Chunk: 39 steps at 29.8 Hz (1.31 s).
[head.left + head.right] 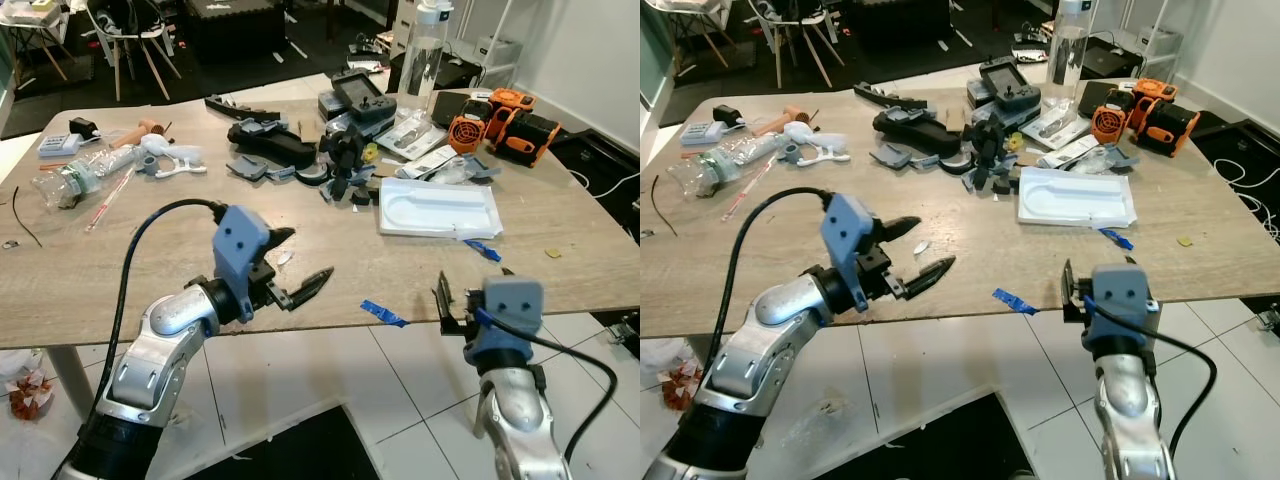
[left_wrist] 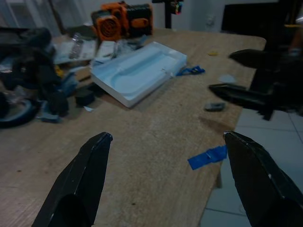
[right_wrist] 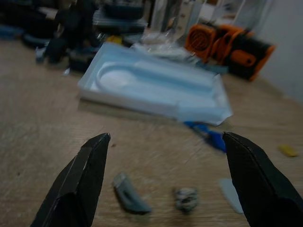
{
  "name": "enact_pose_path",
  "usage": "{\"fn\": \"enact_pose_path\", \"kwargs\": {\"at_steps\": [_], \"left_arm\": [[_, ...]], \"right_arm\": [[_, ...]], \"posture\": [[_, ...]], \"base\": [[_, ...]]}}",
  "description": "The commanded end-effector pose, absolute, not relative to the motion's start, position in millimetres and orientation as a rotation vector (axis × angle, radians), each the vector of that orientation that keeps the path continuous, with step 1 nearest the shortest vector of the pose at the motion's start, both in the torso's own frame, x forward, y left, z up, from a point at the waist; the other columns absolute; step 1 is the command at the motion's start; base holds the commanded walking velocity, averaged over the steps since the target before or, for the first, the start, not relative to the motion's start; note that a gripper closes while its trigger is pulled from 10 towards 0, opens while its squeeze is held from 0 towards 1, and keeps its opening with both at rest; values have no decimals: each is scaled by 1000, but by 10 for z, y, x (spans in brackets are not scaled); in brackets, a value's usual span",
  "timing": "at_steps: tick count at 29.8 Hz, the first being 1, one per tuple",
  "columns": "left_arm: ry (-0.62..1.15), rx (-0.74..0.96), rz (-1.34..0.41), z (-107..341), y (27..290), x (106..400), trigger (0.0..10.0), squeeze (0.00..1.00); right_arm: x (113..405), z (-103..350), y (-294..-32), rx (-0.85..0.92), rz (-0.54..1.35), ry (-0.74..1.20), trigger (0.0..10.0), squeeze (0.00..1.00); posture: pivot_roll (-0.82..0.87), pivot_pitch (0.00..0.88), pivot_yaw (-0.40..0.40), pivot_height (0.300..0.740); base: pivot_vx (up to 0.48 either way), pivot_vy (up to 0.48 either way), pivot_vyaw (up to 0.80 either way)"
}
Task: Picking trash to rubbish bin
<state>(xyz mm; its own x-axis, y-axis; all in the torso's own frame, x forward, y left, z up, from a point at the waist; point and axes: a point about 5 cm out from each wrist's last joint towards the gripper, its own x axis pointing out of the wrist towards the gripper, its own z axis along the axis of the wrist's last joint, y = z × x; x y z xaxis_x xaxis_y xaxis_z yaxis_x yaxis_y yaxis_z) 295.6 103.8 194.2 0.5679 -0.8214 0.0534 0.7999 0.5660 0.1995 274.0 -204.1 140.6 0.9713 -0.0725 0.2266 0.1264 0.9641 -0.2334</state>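
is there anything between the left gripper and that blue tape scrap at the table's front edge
Nothing visible. The left gripper is open above bare table, and the blue tape scrap lies just ahead with only wood between them. The right gripper is nearby but off to the side.

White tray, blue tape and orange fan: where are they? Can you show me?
white tray (image 1: 440,207), left eye view, its flat middle.
blue tape (image 1: 384,313), left eye view, middle of the strip.
orange fan (image 1: 466,132), left eye view, its round grille.

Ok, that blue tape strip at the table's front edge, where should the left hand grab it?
Take the blue tape strip at its end nearest the table edge, coming in from the front, below. It lies flat and thin on the wood, so a top pinch may slip. The left hand is open nearby.
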Motion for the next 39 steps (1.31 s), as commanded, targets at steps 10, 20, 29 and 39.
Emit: {"fn": "enact_pose_path", "kwargs": {"at_steps": [10, 20, 29, 39], "left_arm": [[-128, 137, -1082, 1944, 896, 2879, 10000, 0], [-122, 137, -1097, 1955, 896, 2882, 10000, 0], [-121, 130, -1103, 1962, 892, 2898, 10000, 0], [-125, 129, -1102, 1982, 907, 2910, 10000, 0]], "right_arm": [[2795, 1221, -2090, -191, -38, -88, 10000, 561], [2770, 1158, -2067, -175, -30, -37, 10000, 349], [2750, 1041, -2148, -110, -72, 125, 10000, 0], [2805, 1039, -2183, -38, -82, 288, 10000, 0]], "posture": [[-37, 199, 91, 740], [-33, 197, 90, 740], [-40, 195, 93, 740], [-36, 186, 89, 740]], "base": [[0, 0, 0], [0, 0, 0], [0, 0, 0], [0, 0, 0]]}}
